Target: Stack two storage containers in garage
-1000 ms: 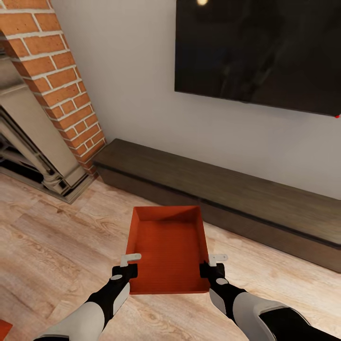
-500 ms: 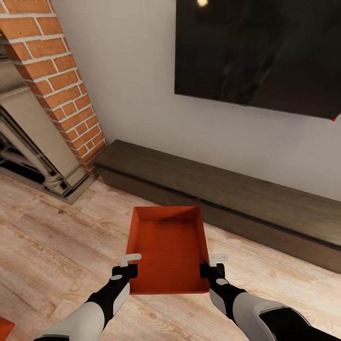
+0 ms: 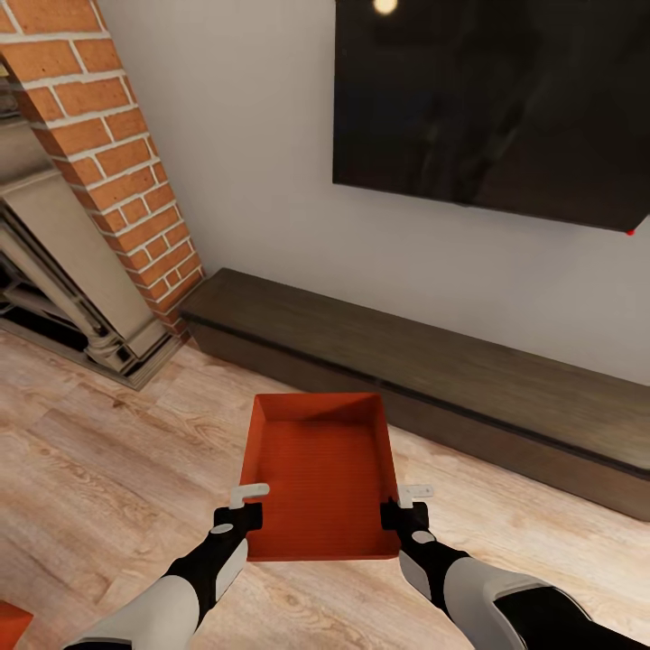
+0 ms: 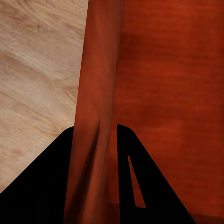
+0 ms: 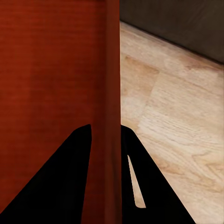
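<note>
- Head view: one red-orange storage container [image 3: 318, 474], open-topped and empty, is carried level in front of the robot, above the light wood-plank floor [image 3: 99, 469] of the living room.
- The left tool [image 3: 242, 507] is clamped on the container's left side wall near its close corner; the right tool [image 3: 408, 507] is clamped on the right side wall at the matching spot, so the box spans the gap between the two tools.
- Left wrist view: the left tool [image 4: 95, 175] has one dark finger outside the wall and one inside, with the red wall of the container [image 4: 158, 93] pinched between them; plank flooring [image 4: 39, 79] lies on the outer side.
- Right wrist view: the right tool [image 5: 106, 175] straddles the other wall in the same way, closed on the container [image 5: 51, 70], with wood flooring [image 5: 172, 130] beyond its outer finger.
- Ahead of both tools, past the far end of the box, a long low dark-wood cabinet [image 3: 433, 379] runs along the pale wall [image 3: 253, 162].
- Above the cabinet hangs a black wall TV [image 3: 492, 104].
- Ahead and out beyond the left tool stands the red-brick fireplace [image 3: 117, 153] with its grey stone surround [image 3: 63, 271].
- Behind and outside the left tool, at the picture's lower corner, a small red-orange patch [image 3: 13, 623] shows on the floor; what it is cannot be told.
</note>
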### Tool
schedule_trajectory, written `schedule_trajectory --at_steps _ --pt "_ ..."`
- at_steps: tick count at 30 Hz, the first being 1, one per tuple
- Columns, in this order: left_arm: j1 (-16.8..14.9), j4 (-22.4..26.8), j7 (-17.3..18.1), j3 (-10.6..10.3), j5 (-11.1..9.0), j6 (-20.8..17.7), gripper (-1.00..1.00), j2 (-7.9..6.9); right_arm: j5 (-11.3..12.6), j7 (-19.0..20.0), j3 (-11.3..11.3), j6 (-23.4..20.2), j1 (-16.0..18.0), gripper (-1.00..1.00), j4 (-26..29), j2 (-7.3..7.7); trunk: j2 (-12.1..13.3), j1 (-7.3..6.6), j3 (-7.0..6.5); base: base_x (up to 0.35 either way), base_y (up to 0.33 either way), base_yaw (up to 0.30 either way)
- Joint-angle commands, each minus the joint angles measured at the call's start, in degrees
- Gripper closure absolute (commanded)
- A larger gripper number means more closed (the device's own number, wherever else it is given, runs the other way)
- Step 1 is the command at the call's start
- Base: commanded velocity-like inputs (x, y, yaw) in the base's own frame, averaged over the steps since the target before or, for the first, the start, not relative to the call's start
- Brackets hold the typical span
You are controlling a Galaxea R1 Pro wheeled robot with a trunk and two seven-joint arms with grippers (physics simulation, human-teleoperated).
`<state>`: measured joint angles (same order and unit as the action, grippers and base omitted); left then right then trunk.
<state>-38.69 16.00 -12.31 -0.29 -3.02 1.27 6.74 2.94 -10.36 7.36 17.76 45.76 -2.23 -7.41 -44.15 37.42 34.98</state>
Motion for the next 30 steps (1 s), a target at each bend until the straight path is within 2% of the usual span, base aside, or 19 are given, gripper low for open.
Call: schedule_trajectory --at_steps 1,17,30 --pt "0.0 -0.2 -1.2 0.4 -0.3 0.1 1.0 -0.8 -1.9 0.2 -2.8 0.1 0.1 1.0 0.4 -0.06 0.4 -0.22 -0.14 0.0 0.0 0.0" --pt "0.0 -0.2 -1.1 0.4 -0.5 0.1 1.0 -0.76 -1.9 0.2 -2.8 0.1 0.1 1.0 0.4 -0.06 6.8 -3.73 -3.01 0.0 0.0 0.0" --pt "0.0 -0.2 -1.2 0.4 -0.3 0.1 1.0 -0.76 -1.9 0.2 -2.8 0.1 0.1 1.0 0.4 -0.06 6.8 -3.73 -3.01 0.0 0.0 0.0"
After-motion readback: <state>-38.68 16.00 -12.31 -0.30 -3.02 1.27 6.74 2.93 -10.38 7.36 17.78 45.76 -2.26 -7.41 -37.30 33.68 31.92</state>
